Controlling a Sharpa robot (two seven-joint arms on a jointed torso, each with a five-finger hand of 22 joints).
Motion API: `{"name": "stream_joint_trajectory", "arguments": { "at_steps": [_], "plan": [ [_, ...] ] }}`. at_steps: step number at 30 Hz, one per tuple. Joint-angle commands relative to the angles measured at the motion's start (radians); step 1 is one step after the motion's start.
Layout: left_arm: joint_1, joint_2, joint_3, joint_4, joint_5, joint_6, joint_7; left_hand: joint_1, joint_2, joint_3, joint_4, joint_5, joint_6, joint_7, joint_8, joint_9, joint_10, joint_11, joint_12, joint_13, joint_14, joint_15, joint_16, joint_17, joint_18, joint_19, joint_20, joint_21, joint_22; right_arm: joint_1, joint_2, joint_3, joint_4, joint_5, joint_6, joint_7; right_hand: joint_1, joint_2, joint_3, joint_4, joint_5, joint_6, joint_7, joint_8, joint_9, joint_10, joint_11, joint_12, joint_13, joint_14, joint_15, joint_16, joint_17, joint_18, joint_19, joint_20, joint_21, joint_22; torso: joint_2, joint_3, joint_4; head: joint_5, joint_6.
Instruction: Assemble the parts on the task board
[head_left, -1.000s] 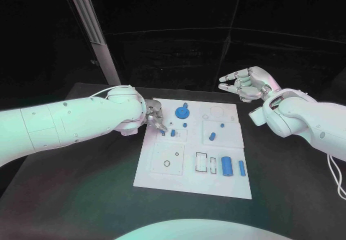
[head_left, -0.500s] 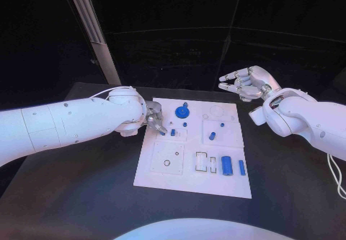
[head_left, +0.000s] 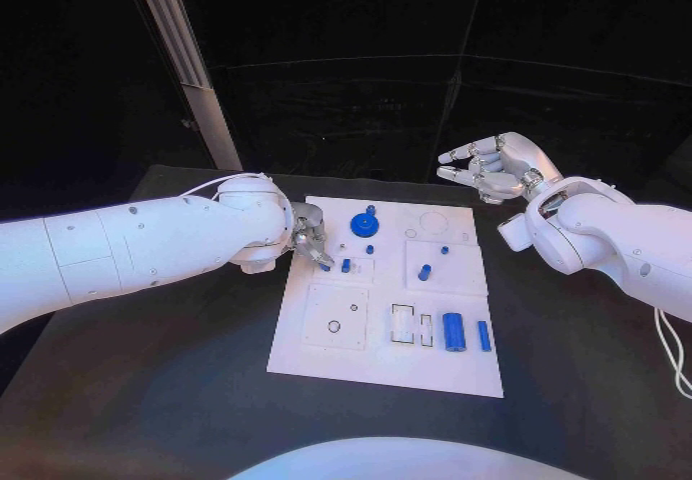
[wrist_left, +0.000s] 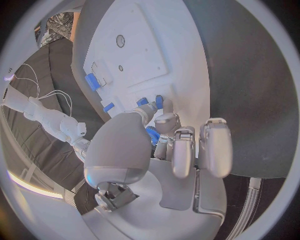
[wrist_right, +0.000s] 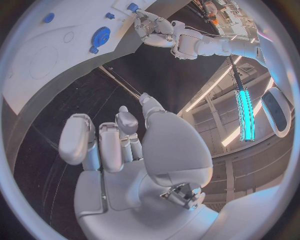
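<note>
White and flat, the task board (head_left: 387, 375) lies in the middle of the black desk (head_left: 159, 380). The left hand (head_left: 310, 243) is down at the board's left edge, near the blue gear (head_left: 364, 224); its fingertips (wrist_left: 164, 120) are bunched over a small blue peg (head_left: 325, 266), and the wrist view shows something blue close between them, though I cannot tell whether they actually grip it. A second small peg (head_left: 346, 265) stands just beside the first, on the side away from the board's edge. Other blue parts sit further from the gear: a short peg (head_left: 424, 271) towards the board's middle, and a large cylinder (head_left: 454, 332) with a slimmer bar (head_left: 483, 336) beside it near the board's nearer end. The right hand (head_left: 488, 168) is raised beyond the board's far right corner, fingers curled apart, holding nothing.
</note>
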Motion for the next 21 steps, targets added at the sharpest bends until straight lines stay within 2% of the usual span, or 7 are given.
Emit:
{"name": "stream_joint_trajectory", "arguments": {
  "at_steps": [1,6,10,21],
  "plan": [
    [-0.004,0.003,-0.005,-0.002,0.017,0.019,-0.007,-0.005,0.001,0.140,-0.124,0.004,0.008,-0.002,0.005,0.000,0.008,-0.003,0.003,0.000,0.106,0.002,0.003,0.263,-0.001,0.036,0.005,0.001,0.070,0.002,0.000,0.001,0.002,0.004,0.005,0.011,0.002,0.008,-0.004,0.001,0.002,-0.001,-0.004,0.005,0.001,-0.004,0.000,-0.005,-0.001,0.044,0.001,-0.006,-0.002,0.010,-0.005,0.001,-0.006,-0.001,0.001,-0.0002,0.0000,-0.002,-0.001],
    [-0.004,0.006,-0.005,-0.004,0.023,0.014,-0.006,-0.027,0.002,0.144,-0.112,-0.001,0.012,-0.005,0.008,0.001,0.009,-0.004,0.001,-0.003,0.106,0.002,0.003,0.263,-0.002,0.036,0.005,0.001,0.072,0.002,0.000,0.001,0.003,0.004,0.005,0.011,0.002,0.008,-0.004,0.001,0.002,-0.001,-0.004,0.005,0.001,-0.004,0.000,-0.005,-0.001,0.044,0.001,-0.006,-0.002,0.010,-0.005,0.001,-0.006,-0.001,0.002,-0.0007,-0.0013,-0.005,-0.002],
    [-0.003,0.008,-0.006,-0.008,0.035,0.014,-0.007,-0.061,-0.010,0.129,-0.095,-0.008,0.025,-0.013,0.017,0.004,0.014,-0.009,0.008,0.006,0.106,-0.001,0.003,0.263,-0.002,0.037,0.004,0.003,0.075,0.002,-0.001,0.001,0.004,0.004,0.005,0.011,0.002,0.008,-0.004,0.001,0.002,-0.001,-0.004,0.005,0.001,-0.004,0.000,-0.005,-0.001,0.044,0.001,-0.006,-0.002,0.010,-0.005,0.001,-0.006,-0.001,0.001,0.0005,-0.0004,-0.006,-0.005],
    [-0.003,0.016,-0.006,-0.019,0.045,0.010,-0.017,-0.116,-0.027,0.084,-0.065,-0.009,0.041,-0.022,0.024,0.005,0.020,-0.016,0.017,0.018,0.106,-0.008,0.003,0.263,-0.005,0.042,-0.002,0.012,0.088,0.002,-0.001,0.001,0.005,0.004,0.005,0.011,0.002,0.008,-0.004,0.001,0.002,-0.001,-0.004,0.005,0.001,-0.004,0.000,-0.005,-0.001,0.044,0.001,-0.006,-0.002,0.010,-0.005,0.001,-0.006,-0.001,0.001,0.0002,0.0003,-0.008,-0.008]
  ]
}}
